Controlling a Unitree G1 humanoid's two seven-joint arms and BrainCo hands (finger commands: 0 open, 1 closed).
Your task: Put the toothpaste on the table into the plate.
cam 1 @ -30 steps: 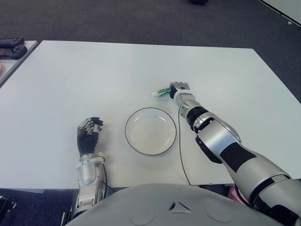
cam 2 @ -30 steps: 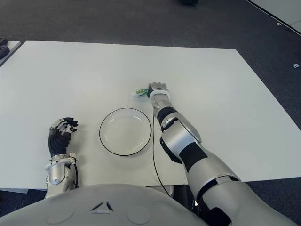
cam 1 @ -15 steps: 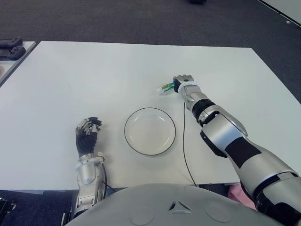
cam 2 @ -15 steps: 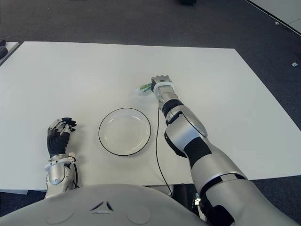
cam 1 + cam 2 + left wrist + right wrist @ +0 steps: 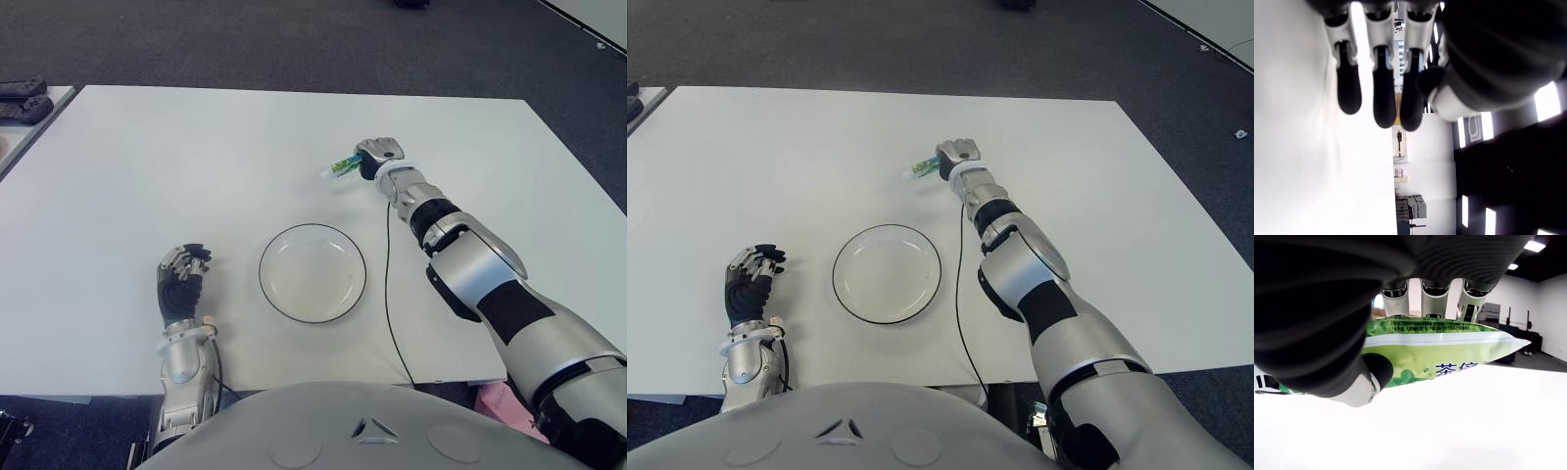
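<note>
My right hand (image 5: 375,157) is shut on a green and white toothpaste tube (image 5: 340,167), holding it a little above the white table (image 5: 176,157), beyond the plate's far right rim. In the right wrist view the tube (image 5: 1440,357) lies across the palm under curled fingers (image 5: 1432,289). The round plate (image 5: 313,272), clear with a dark rim, stands on the table near the front edge with nothing in it. My left hand (image 5: 182,277) shows left of the plate, fingers curled and holding nothing.
A thin black cable (image 5: 388,284) runs from the right arm down past the plate's right side. A neighbouring table with dark devices (image 5: 22,88) shows at the far left. Dark carpet surrounds the table.
My right hand has lifted the toothpaste off the table and carried it a little farther away and upward. The left hand and plate have stayed put.
</note>
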